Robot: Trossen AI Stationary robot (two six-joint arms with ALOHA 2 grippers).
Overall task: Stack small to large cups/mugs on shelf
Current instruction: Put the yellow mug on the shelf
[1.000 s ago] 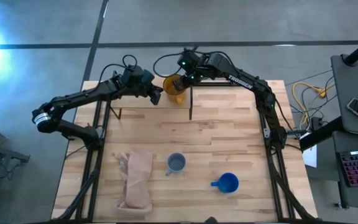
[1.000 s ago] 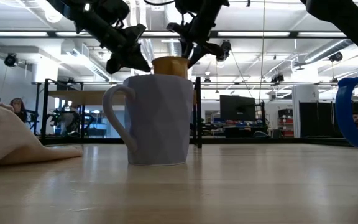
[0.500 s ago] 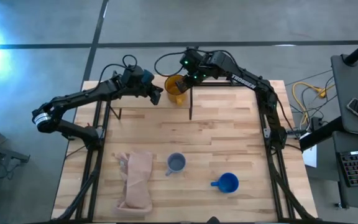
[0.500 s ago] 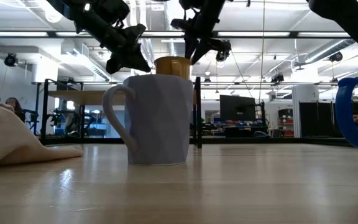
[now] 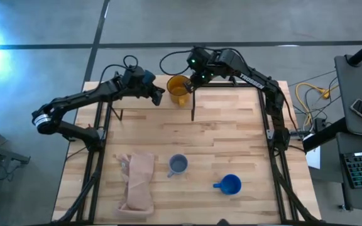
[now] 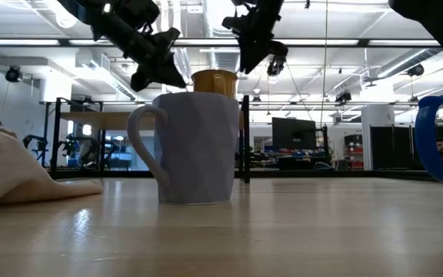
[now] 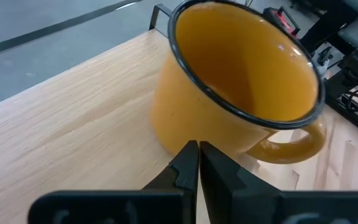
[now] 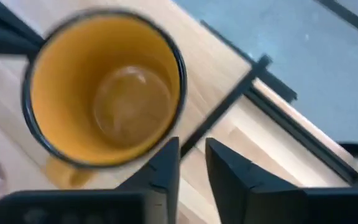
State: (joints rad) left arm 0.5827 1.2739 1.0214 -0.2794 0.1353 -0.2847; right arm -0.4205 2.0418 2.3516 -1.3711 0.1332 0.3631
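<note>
The yellow-orange mug [image 5: 177, 90] stands upright on the shelf [image 5: 215, 95] at the table's far edge, its handle toward the near side. My right gripper [image 5: 192, 80] hovers just above and to the right of its rim, fingers a little apart and empty [image 8: 192, 155]. My left gripper [image 5: 159, 98] is shut, its tips close to the mug's lower wall on the left [image 7: 197, 152]. The pale grey-blue mug [image 5: 178, 164] and the bright blue mug [image 5: 229, 184] stand on the tabletop near the front. My left gripper's shut fingertips [image 7: 190, 163] stand right by the yellow-orange mug's lower wall [image 7: 173, 127], coming slanted downward from the table's left. I cannot tell whether they touch it.
A crumpled tan cloth [image 5: 138, 182] lies at the front left of the table. Thin black posts [image 5: 192, 105] stand at the shelf, one right beside the yellow mug. In the low view the grey-blue mug [image 6: 194, 146] hides most of the yellow mug [image 6: 214, 79].
My right gripper has drawn up and toward the table's right, off the yellow-orange mug's rim, and now has nothing between its fingers. The mug stays upright where it was on the shelf.
</note>
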